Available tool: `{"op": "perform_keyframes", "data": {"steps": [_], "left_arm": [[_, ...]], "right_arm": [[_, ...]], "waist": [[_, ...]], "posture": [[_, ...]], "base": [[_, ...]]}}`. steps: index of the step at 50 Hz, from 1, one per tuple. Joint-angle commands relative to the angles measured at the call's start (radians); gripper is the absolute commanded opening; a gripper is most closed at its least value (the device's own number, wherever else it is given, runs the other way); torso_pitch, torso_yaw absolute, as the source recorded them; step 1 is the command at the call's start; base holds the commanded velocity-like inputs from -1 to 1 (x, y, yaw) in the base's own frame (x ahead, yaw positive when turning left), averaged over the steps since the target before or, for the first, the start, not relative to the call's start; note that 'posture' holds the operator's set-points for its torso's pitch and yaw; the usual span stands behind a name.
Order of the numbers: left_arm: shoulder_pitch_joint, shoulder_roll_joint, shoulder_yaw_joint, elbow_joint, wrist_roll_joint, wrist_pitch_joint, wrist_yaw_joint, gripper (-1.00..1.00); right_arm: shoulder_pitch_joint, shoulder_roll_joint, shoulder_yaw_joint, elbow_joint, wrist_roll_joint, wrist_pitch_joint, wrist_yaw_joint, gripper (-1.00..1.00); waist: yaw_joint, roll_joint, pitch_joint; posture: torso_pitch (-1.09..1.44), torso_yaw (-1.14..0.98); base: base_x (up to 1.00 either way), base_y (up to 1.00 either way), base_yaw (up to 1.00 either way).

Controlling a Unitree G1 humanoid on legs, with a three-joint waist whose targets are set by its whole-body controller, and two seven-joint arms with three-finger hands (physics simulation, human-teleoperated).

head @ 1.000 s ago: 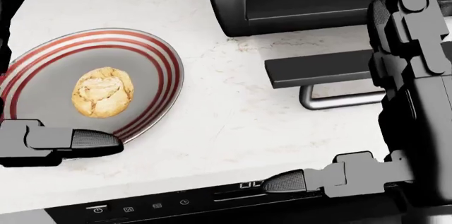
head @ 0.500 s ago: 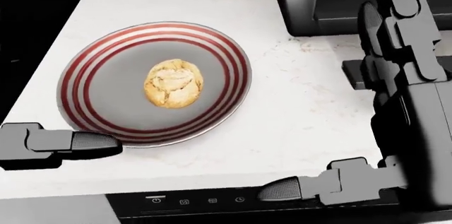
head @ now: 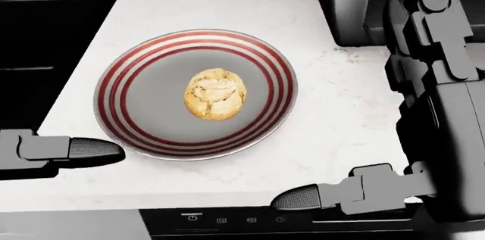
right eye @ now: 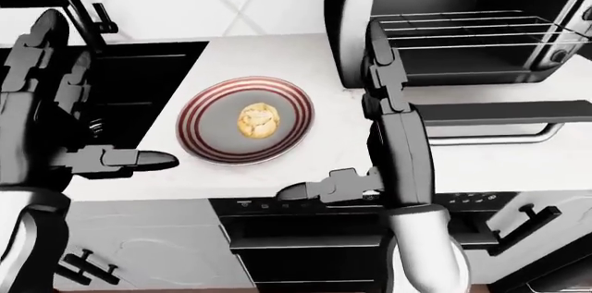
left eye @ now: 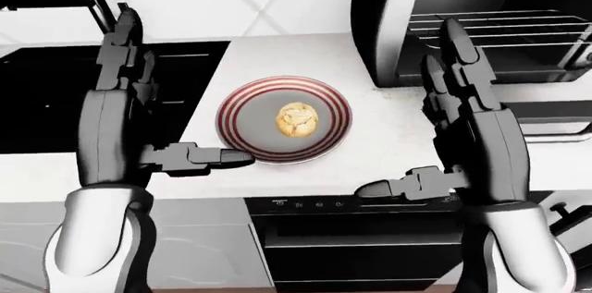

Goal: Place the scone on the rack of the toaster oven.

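Scone [head: 216, 102]: lies mid-plate [head: 121, 89] on the bench [head: 348, 109], untouched. Left hand [left eye: 125, 109]: fingers spread wide, raised left of the plate, holding nothing. Right hand [left eye: 463, 126]: likewise wide and empty, right of the plate. Oven [right eye: 481, 36]: door down, rack [right eye: 472, 26] bare, upper right in the eye views. Step: approach, before any grasp. Next: lower one hand over the scone and close. Change: plate and scone sit further right in the head view than a second ago; the camera moved, hands unchanged.

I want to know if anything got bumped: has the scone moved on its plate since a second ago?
No. The scone sits at the middle of the striped plate, as before. Both slide rightward in the head view, then down, because the camera moved.
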Motion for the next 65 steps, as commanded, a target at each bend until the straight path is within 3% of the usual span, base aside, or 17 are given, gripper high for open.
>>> {"op": "perform_keyframes", "data": {"steps": [1,2,5,10,11,14,15,21,34,37,44,49,57,65], "left_arm": [[-0.018,0.003,-0.001,-0.011,-0.006,-0.024,-0.002,1.00],[-0.018,0.005,0.001,-0.011,-0.007,-0.025,-0.003,1.00],[-0.014,0.006,0.006,-0.011,-0.013,-0.029,-0.001,1.00],[-0.012,0.008,0.006,-0.011,-0.016,-0.030,0.003,1.00],[-0.010,0.009,0.005,-0.011,-0.016,-0.031,0.004,1.00],[-0.013,0.010,0.005,-0.011,-0.017,-0.031,0.005,1.00],[-0.013,0.009,0.007,-0.011,-0.019,-0.030,0.005,1.00],[-0.008,0.013,0.011,-0.011,-0.022,-0.035,0.007,1.00],[0.005,0.017,0.019,-0.011,-0.037,-0.045,0.014,1.00],[0.006,0.019,0.015,-0.011,-0.038,-0.046,0.017,1.00],[0.005,0.014,0.010,-0.011,-0.034,-0.043,0.018,1.00],[0.005,0.008,0.010,-0.011,-0.029,-0.045,0.013,1.00],[-0.004,0.006,0.011,-0.005,-0.024,-0.042,0.010,1.00],[-0.004,0.002,0.019,-0.008,-0.035,-0.036,0.017,1.00]], "right_arm": [[-0.017,-0.004,0.009,-0.015,-0.008,-0.014,-0.006,1.00],[-0.017,-0.001,0.012,-0.015,-0.010,-0.014,-0.005,1.00],[-0.008,0.007,0.008,-0.015,-0.014,-0.027,0.003,1.00],[-0.002,0.003,0.008,-0.015,-0.005,-0.027,-0.010,1.00],[0.000,0.004,0.009,-0.015,-0.002,-0.021,-0.013,1.00],[-0.001,-0.004,0.008,-0.015,0.017,-0.018,-0.030,1.00],[-0.002,-0.003,0.006,-0.015,0.023,-0.028,-0.028,1.00],[0.008,0.009,0.014,-0.015,-0.013,-0.040,-0.003,1.00],[0.014,0.046,0.032,-0.015,-0.065,-0.056,0.039,1.00],[0.002,0.012,0.073,-0.015,-0.094,-0.027,0.033,1.00],[-0.126,-0.053,0.146,-0.015,-0.229,0.135,0.079,1.00],[-0.233,-0.158,0.195,0.041,-0.278,0.236,0.079,1.00],[-0.385,-0.176,0.191,0.224,-0.335,0.259,0.108,1.00],[-0.603,-0.165,0.155,0.452,-0.385,0.251,0.153,1.00]], "waist": [[-0.001,-0.016,-0.005],[-0.008,0.006,0.000],[-0.001,-0.003,-0.006],[-0.007,0.027,0.001],[-0.014,0.027,-0.014],[-0.031,0.078,-0.039],[-0.028,0.051,-0.017],[-0.026,0.041,-0.030],[-0.027,0.048,-0.029],[-0.027,0.049,-0.027],[-0.027,0.051,-0.027],[-0.024,0.049,-0.027],[-0.017,0.044,-0.030],[-0.012,0.043,-0.033]], "posture": [[0.00,0.00],[0.00,0.00],[0.00,0.00],[0.00,0.00],[0.00,0.00],[0.00,0.00],[0.00,0.00],[0.00,0.00],[0.00,0.00],[0.00,0.00],[0.00,0.00],[0.00,0.00],[0.00,0.00],[0.00,0.00]], "base": [[0.34,0.00,0.00],[0.34,0.00,0.00],[0.34,0.00,0.00],[0.25,0.00,0.00],[0.00,0.00,0.00],[0.00,0.00,0.00],[0.00,0.00,0.00],[0.00,0.00,0.00],[0.00,0.00,0.00],[0.00,0.00,0.00],[0.00,0.00,0.00],[0.00,0.00,0.00],[0.00,0.00,0.00],[0.00,0.00,0.00]]}}
